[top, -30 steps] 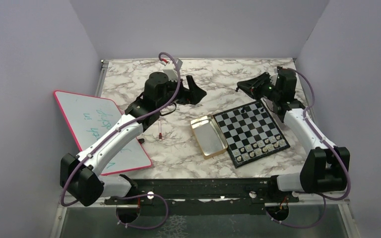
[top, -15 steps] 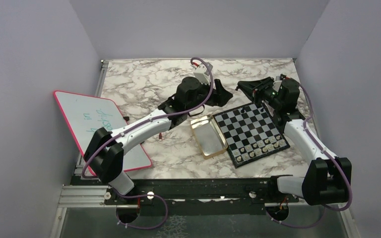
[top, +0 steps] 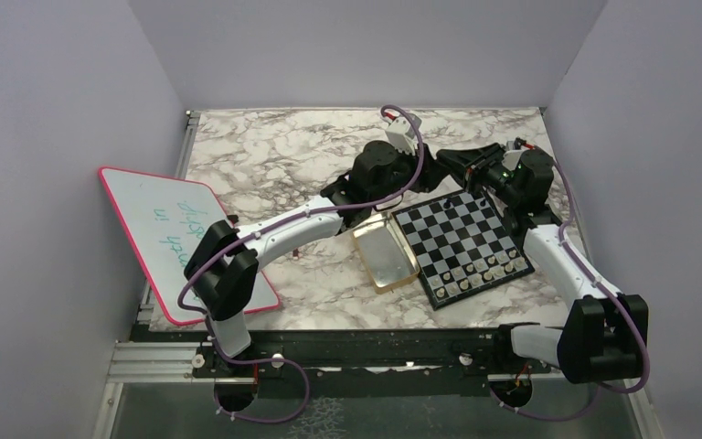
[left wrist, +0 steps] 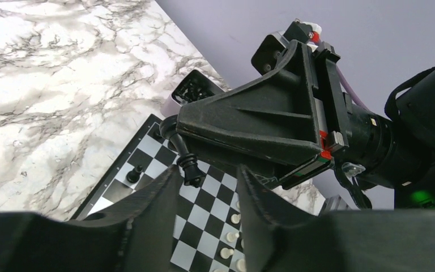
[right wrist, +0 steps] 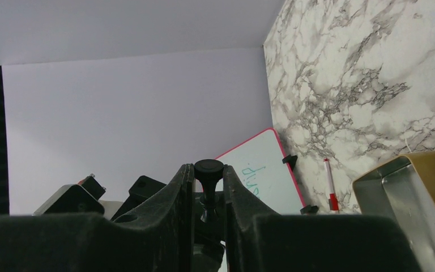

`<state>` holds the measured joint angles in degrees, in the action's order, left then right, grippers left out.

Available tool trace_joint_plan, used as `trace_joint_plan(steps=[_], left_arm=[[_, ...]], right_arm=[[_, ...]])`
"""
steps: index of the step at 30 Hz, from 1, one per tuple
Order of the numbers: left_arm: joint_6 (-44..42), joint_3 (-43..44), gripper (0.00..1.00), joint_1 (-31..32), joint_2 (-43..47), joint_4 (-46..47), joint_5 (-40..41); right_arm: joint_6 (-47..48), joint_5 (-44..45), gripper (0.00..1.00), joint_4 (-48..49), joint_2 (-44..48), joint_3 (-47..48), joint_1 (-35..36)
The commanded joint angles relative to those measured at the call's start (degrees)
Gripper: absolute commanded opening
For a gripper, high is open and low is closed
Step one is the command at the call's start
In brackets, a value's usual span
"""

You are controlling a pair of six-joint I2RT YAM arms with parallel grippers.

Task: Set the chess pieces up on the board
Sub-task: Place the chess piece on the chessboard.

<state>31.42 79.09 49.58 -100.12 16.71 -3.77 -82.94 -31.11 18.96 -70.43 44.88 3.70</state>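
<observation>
The board [top: 462, 240] lies right of centre, with pale chess pieces [top: 480, 269] along its near rows and a black pawn [left wrist: 134, 173] at its far corner. My right gripper [top: 448, 163] hangs over the board's far left corner, shut on a black chess piece [right wrist: 208, 170]. That piece also shows in the left wrist view [left wrist: 184, 156], sticking down out of the right gripper. My left gripper [left wrist: 207, 177] is open, and its fingertips straddle the piece's lower end without closing on it. In the top view the left gripper [top: 427, 170] meets the right one.
A gold tin [top: 384, 251], open and empty, lies against the board's left edge. A pink-rimmed whiteboard [top: 183, 242] lies at the left. A red marker [right wrist: 328, 188] lies on the marble between them. The left arm stretches across the table's middle.
My left arm has swung from the table's middle to the right, up to the right gripper. The right gripper has held almost still with the black piece.
</observation>
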Motion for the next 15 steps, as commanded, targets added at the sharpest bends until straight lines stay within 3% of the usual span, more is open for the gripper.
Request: trace_joint_plan(steps=[1, 7, 13, 15], left_arm=[[-2.14, 2.16, 0.37, 0.42, -0.75, 2.79, 2.23], [-3.02, 2.15, 0.24, 0.43, 0.15, 2.89, 1.31], [-5.45, 1.78, 0.22, 0.43, 0.36, 2.65, 0.81], [-6.65, 1.42, 0.17, 0.43, 0.88, 2.25, 1.26]], right_arm=[[-0.14, -1.88, 0.15, 2.44, 1.76, -0.95, 0.21], [-0.04, -3.15, 0.15, 3.92, 1.77, -1.62, 0.20], [3.14, -3.46, 0.17, 1.33, 2.98, -2.35, 0.22], [4.84, -5.15, 0.19, 0.78, 3.38, -3.32, 0.20]])
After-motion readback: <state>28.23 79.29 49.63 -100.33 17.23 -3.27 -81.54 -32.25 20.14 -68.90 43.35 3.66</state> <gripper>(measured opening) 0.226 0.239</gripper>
